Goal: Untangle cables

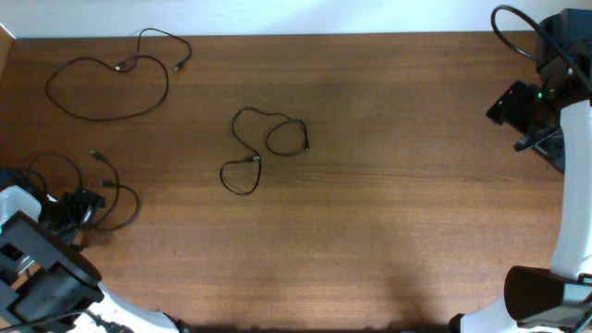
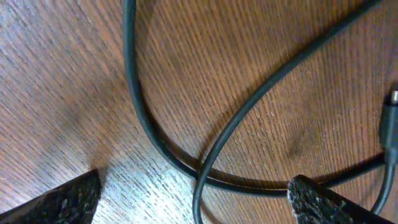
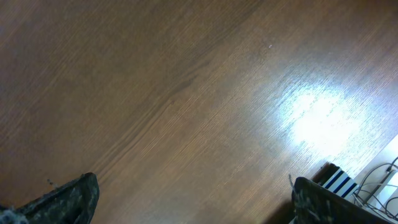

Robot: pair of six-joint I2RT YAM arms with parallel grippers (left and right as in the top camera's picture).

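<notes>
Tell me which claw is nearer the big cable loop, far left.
Left. The left claw sits short of the loop, over another cable; the right claw is across the table, far right.

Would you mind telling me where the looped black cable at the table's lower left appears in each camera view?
Overhead: the cable lies in loose loops near the lower-left edge of the picture.
Left wrist: the cable shows close up, with two strands crossing low in the middle.
Right wrist: not in it; mostly bare wood shows.
Shared landmark: the wooden table, whose brown grain shows in all three views.
</notes>
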